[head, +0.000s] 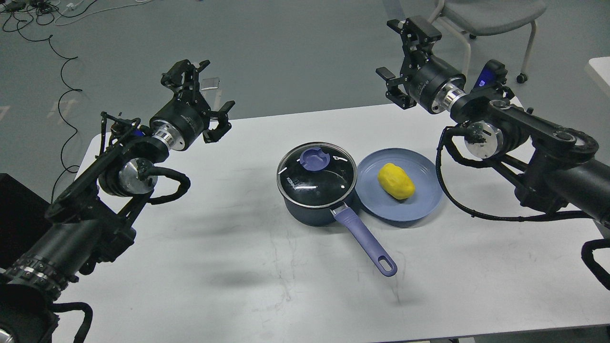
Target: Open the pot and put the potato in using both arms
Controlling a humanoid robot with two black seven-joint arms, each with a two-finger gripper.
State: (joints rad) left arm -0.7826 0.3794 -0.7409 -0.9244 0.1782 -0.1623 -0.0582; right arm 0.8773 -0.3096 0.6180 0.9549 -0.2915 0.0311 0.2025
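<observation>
The dark navy pot [314, 205] stands mid-table with its glass lid [317, 175] on, purple knob [313, 158] on top and its purple handle [366, 242] pointing toward me. The yellow potato [396, 181] lies on a flat blue plate [419, 207] just right of the pot. My left gripper [202, 97] is open and empty, raised over the table's far left, well left of the pot. My right gripper [405, 57] is open and empty, raised past the far edge, above and behind the plate.
The white table [238, 267] ends close behind the pot and plate. A grey chair [491, 14] stands on the floor at the far right. Cables [57, 62] lie on the floor at the far left. A white surface corner [601, 69] shows at the right edge.
</observation>
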